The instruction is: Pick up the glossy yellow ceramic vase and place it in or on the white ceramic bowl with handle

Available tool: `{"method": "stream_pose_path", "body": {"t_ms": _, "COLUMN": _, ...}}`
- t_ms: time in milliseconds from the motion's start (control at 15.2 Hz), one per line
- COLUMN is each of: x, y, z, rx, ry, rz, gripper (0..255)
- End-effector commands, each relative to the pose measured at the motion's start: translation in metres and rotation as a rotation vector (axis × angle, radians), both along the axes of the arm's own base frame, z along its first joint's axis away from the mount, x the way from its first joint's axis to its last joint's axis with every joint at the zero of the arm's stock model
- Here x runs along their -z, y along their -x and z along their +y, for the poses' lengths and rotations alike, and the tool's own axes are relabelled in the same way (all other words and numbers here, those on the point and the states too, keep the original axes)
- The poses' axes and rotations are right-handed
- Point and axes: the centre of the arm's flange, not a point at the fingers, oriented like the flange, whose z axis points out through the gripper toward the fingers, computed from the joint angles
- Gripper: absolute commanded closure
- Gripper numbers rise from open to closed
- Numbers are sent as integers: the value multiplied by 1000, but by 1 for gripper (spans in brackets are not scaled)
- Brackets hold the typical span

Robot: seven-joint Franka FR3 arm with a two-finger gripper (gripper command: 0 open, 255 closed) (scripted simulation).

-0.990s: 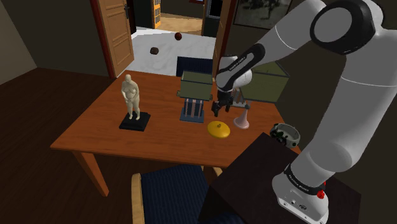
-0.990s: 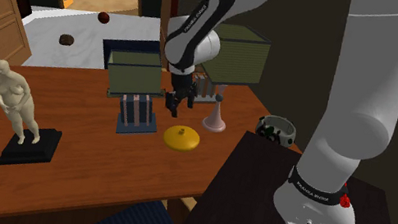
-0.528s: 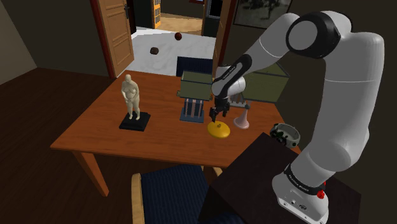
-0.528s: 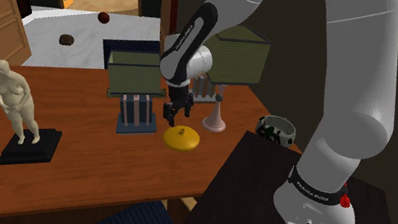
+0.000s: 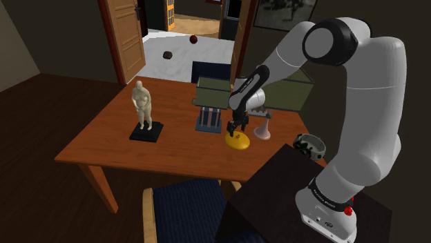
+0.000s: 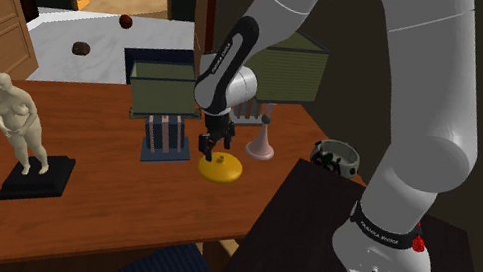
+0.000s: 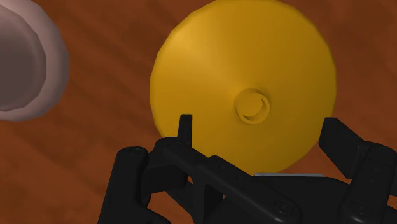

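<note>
Hangs the claw (image 5: 233, 128) low, straight above the yellow vase (image 5: 238, 141), at the end of the white arm reaching out from the stand (image 5: 290, 193). Spreads the fingers (image 7: 185, 127) apart, one to each side of the vase's small round neck, clasping nothing; cannot tell whether the tips touch the vase's top.

Rests squat, wide and disc-like on the brown surface (image 5: 103, 148), this vase, upright, near the edge toward the stand.

Stands just beside the vase, on the shoulder view's right and apart from it: a pale pink pedestal-footed piece (image 5: 262, 128).

Sits farther to that right, at the surface's corner close to the stand and well apart from the vase: the white bowl with handle (image 5: 309, 145). Looks dark inside; contents too small to tell.

Rise behind the vase: two green box-shaped things, the nearer one (image 5: 211, 93) atop a dark barred base (image 5: 208, 119).

Stands toward the shoulder view's left, well apart from the claw: a tan figurine (image 5: 142, 103) on a black plinth (image 5: 146, 131).

Waits at the surface's near edge: a blue-cushioned chair (image 5: 186, 207).
</note>
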Motion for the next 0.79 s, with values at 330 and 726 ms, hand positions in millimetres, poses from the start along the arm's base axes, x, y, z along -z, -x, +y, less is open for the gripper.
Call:
{"method": "stream_pose_path", "body": {"t_ms": 330, "x": 0, "y": 0, "z": 0, "rx": 0, "ry": 0, "rz": 0, "gripper": 255}}
{"method": "stream_pose_path", "body": {"t_ms": 726, "x": 1, "y": 0, "z": 0, "rx": 0, "ry": 0, "rz": 0, "gripper": 255}}
